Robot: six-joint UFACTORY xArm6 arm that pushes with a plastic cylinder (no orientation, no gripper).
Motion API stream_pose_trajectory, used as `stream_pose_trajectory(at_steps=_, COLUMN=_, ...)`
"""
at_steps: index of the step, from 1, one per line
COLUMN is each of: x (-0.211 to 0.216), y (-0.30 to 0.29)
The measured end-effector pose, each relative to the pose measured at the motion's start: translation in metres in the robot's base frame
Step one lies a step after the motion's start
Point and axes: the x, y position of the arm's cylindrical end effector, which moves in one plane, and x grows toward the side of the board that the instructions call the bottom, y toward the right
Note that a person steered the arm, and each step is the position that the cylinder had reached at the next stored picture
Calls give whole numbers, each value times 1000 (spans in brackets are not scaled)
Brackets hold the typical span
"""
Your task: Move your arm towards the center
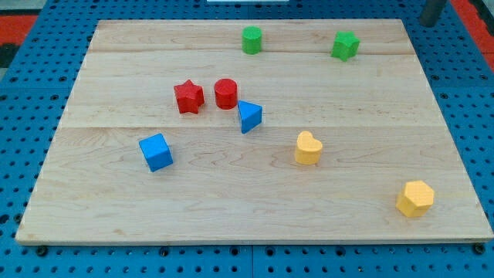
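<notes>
Rod: a dark stub (433, 11) cut off at the view's top right corner, beyond the board.
Tip: visible; off the board beyond its top right corner, to the upper right of the green star block.
Board centre: bare wood (270, 166), bordered by blue triangular block (248, 116) and yellow heart block (308, 148).
Edges: yellow hexagonal block (415, 198) near the right edge; green cylinder (252, 40) near the top.

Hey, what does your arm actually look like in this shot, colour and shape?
Only a short piece of my rod shows at the view's top right corner: a plain, dark grey, cylinder-like bar. No cables, markings or joints are visible, and my tip can be made out.
</notes>
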Motion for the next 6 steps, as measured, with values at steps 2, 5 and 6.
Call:
stream_pose_trajectory(at_steps=2, x=0, y=-1)
stream_pose_trajectory(at_steps=5, x=36, y=-15)
stream_pose_trajectory(at_steps=6, x=86, y=-51)
